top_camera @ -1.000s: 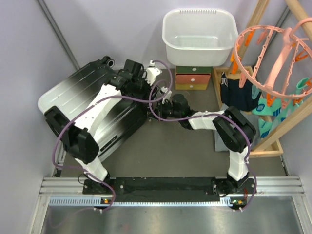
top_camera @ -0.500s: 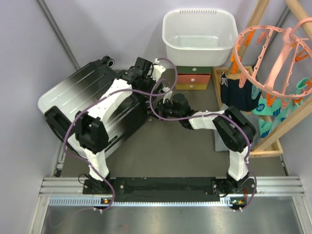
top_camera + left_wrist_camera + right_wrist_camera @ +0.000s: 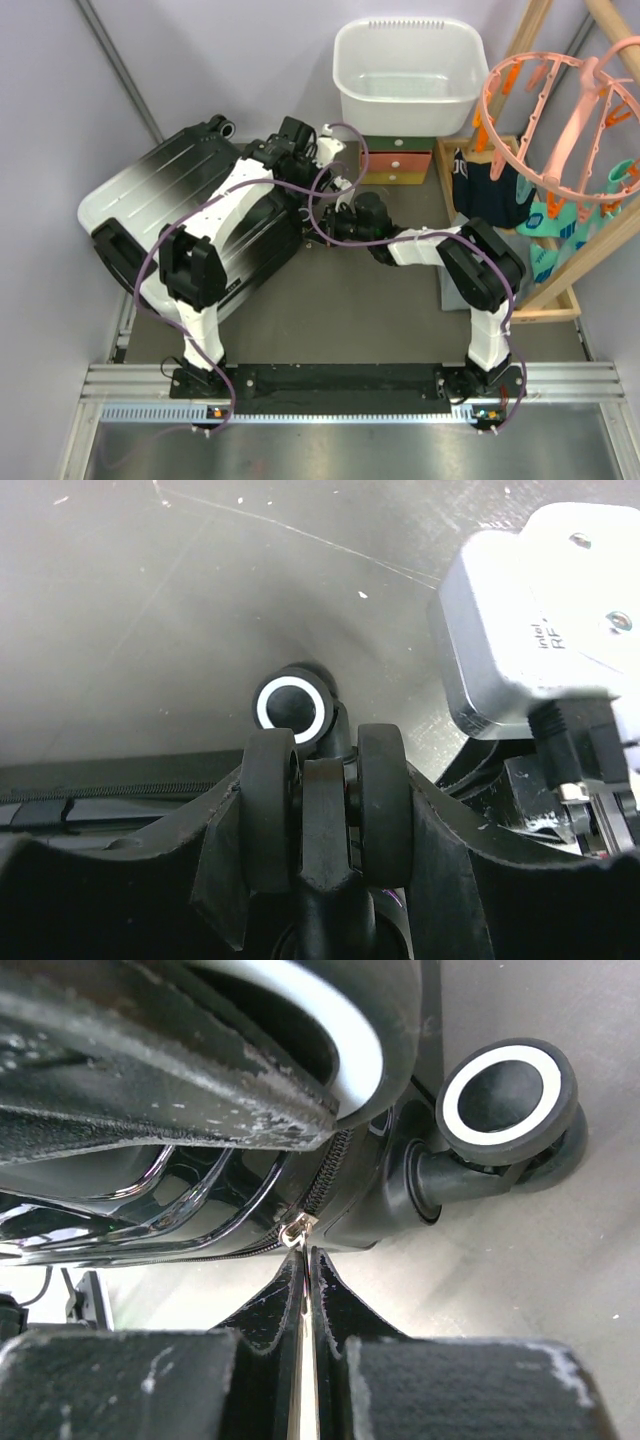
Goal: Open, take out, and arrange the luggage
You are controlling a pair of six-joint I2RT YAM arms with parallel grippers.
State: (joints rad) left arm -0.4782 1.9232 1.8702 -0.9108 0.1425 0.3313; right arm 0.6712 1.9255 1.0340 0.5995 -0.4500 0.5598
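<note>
- The luggage [image 3: 190, 210] is lying flat, shell up, and is looking zipped along the stretch in view.
- Your right gripper [image 3: 305, 1285] is pinching shut on the zipper pull [image 3: 297, 1232] at the luggage's wheel-end corner, just beside a white-ringed wheel [image 3: 508, 1090].
- Your left gripper [image 3: 328, 820] is sitting at the same end of the luggage with a twin wheel [image 3: 385, 800] between its jaws. I cannot tell whether it is clamping or only straddling.
- Risk: you are holding only a thin tab. A pull off the line of the track is likely to slip it free.
- Risk: the zipper is turning a tight corner here, so the slider may jam there and the whole luggage may drag along.
- Risk: if the left gripper is not truly bracing that wheel, the luggage is likely to skid or swing.
- Risk: both wrists are crowding one corner of the luggage. The right wrist camera [image 3: 540, 630] is sitting just beside the left fingers, and the purple cables [image 3: 318, 200] are looping between them, so a knock or a snag looks possible.
- Luggage: it is hiding its contents.
- White basket [image 3: 405, 112], beyond the luggage's wheel end: it is showing nothing inside.
- Drawer box [image 3: 397, 160], under that basket: its drawers are shut, so its contents are hidden.
</note>
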